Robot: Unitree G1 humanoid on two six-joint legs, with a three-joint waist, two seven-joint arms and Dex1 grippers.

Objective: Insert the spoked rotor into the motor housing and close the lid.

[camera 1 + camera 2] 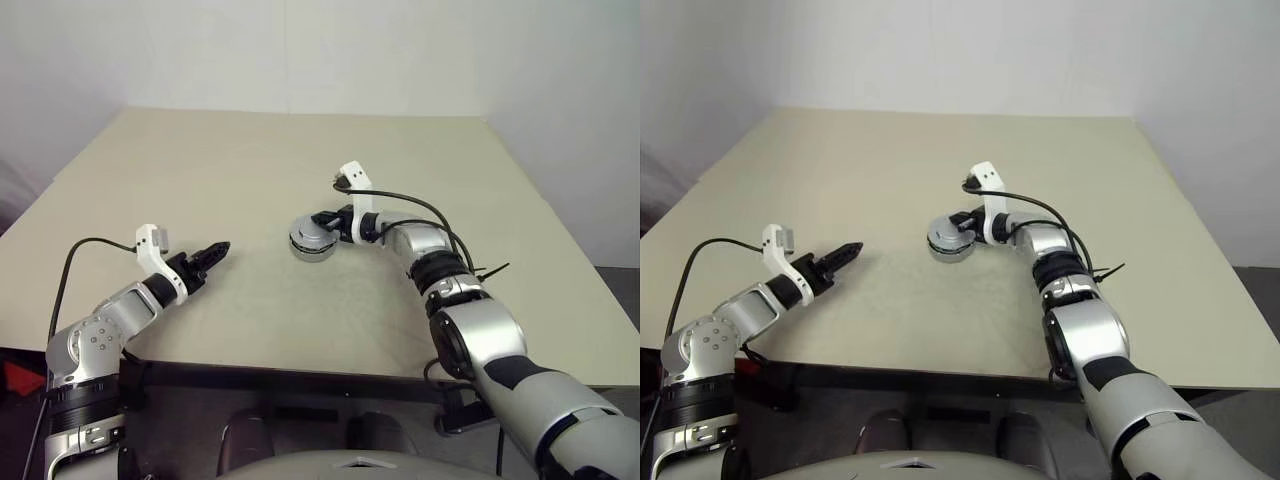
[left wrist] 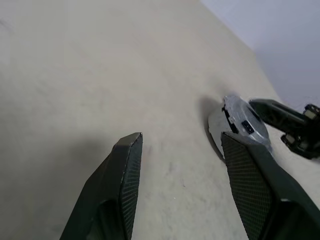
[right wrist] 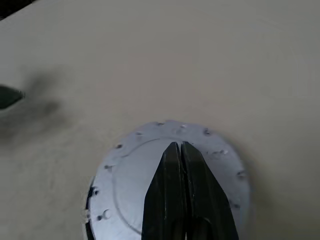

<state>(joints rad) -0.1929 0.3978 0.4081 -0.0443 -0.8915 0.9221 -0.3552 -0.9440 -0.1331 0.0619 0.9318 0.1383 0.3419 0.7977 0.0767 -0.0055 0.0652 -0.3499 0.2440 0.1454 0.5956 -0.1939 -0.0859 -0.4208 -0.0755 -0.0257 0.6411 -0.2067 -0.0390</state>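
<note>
The motor housing (image 1: 313, 240) sat near the middle of the beige bench (image 1: 250, 170), a small round piece with a silver lid (image 3: 150, 170) already lying flat on top of it and a dark band showing round its side. The right end effector (image 3: 178, 148) was over it, its two black fingers (image 3: 167, 190) pressed together with nothing between them, tips resting on or just above the lid's face; from where I stood I could not tell whether they actually touched the metal. Small screw holes ran round the lid's rim.

The left end effector (image 1: 212, 252) hung low over the bench well off to the left of the housing, pointing toward it, its fingers (image 2: 120, 185) parted a moderate way and holding nothing. A black cable looped back from each wrist.
</note>
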